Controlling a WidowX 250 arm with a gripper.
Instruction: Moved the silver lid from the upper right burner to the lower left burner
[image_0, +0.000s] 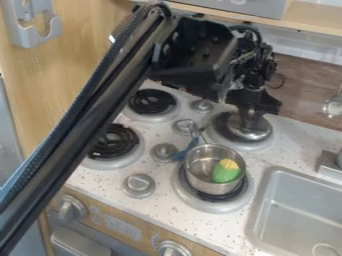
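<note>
I have the gripper (250, 118) right above the silver lid (255, 133), which sits directly beneath it on the upper right burner (219, 139). I can't tell whether it's clamped on anything.

Noted at left: pale wood-grain panel (80, 67), fitted with grey bracket (19, 38). At rear: brown wood-grain backing (304, 95) beneath white tile-patterned wall (314, 53); pale wooden shelf (317, 27) above. Speckled white tabletop (160, 202), with grey sink (259, 205) recessed at right. Along front: wooden fascia (98, 206) with grey knobs (70, 209).
</note>
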